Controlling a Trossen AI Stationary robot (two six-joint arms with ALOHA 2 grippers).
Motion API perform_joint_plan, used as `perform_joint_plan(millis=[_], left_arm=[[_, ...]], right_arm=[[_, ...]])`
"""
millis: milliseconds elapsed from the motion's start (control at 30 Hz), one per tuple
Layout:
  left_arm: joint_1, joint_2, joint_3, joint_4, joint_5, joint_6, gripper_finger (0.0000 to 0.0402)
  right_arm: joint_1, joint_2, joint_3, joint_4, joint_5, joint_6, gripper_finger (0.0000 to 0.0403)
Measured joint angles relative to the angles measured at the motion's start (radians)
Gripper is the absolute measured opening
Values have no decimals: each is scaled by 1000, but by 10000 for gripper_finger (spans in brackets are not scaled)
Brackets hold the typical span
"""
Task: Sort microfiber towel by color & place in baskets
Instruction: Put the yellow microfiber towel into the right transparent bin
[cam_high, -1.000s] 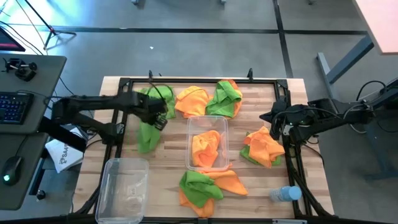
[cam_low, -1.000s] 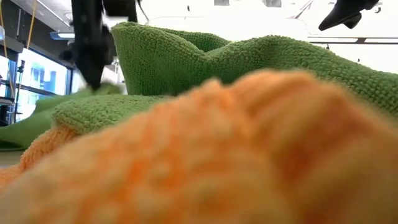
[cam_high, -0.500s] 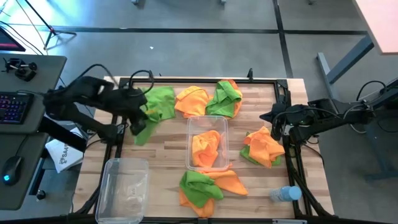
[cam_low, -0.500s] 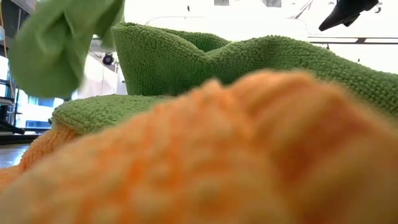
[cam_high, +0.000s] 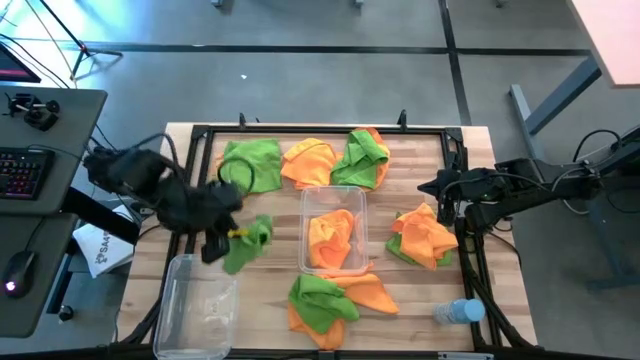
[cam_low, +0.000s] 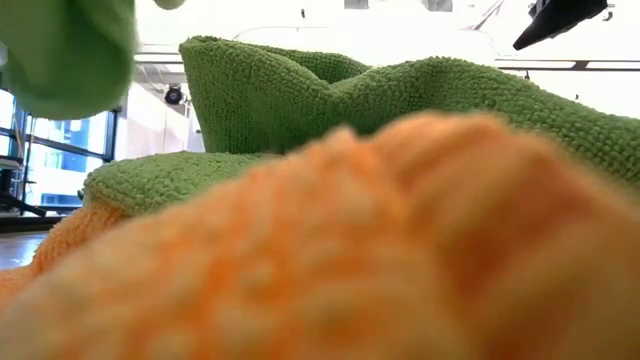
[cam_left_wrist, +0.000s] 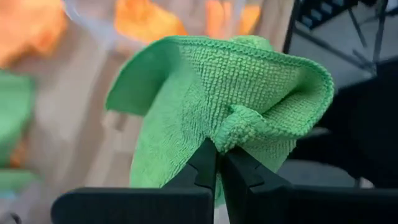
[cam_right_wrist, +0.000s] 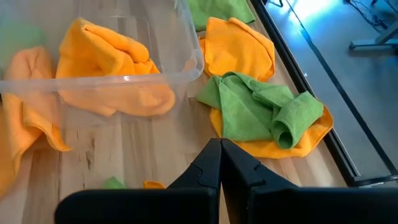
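Note:
My left gripper (cam_high: 228, 238) is shut on a green microfiber towel (cam_high: 247, 241), held up just beyond the empty clear basket (cam_high: 195, 305) at the near left. The towel also shows in the low view's upper left corner (cam_low: 68, 50). A second clear basket (cam_high: 335, 262) at the table's middle holds an orange towel (cam_high: 332, 232). Loose towels lie on the table: green (cam_high: 250, 163), orange (cam_high: 308, 160), and mixed piles (cam_high: 362, 158), (cam_high: 425, 235), (cam_high: 330, 298). My right gripper (cam_high: 436, 187) waits shut above the table's right side. My left gripper pinches a bunched fold (cam_left_wrist: 239, 127) of the green towel between its two fingertips (cam_left_wrist: 208, 158), coming at it slanting down from above. The towel is lifted clear of the table and droops slack around and below the fingers.
A clear water bottle with a blue cap (cam_high: 458, 312) lies at the near right corner. A black frame (cam_high: 300, 130) runs around the table top. A desk with a keyboard (cam_high: 25, 170) stands left of the table.
My left gripper, shut on the green towel, has risen and swung from the far left part of the table toward the near edge, toward the empty basket. The towel has been lifted clear and hangs from the fingers; another green towel stays behind on the table.

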Motion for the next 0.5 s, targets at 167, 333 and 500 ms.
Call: perform_joint_plan(millis=[167,333,500], left_arm=[[-107,42,0,2,90,-192,0],[-220,55,0,2,104,-394,0],[-337,61,0,2,152,-684,0]], right_arm=[[0,0,0,0,0,-1,0],[0,0,0,0,0,-1,0],[0,0,0,0,0,-1,0]])
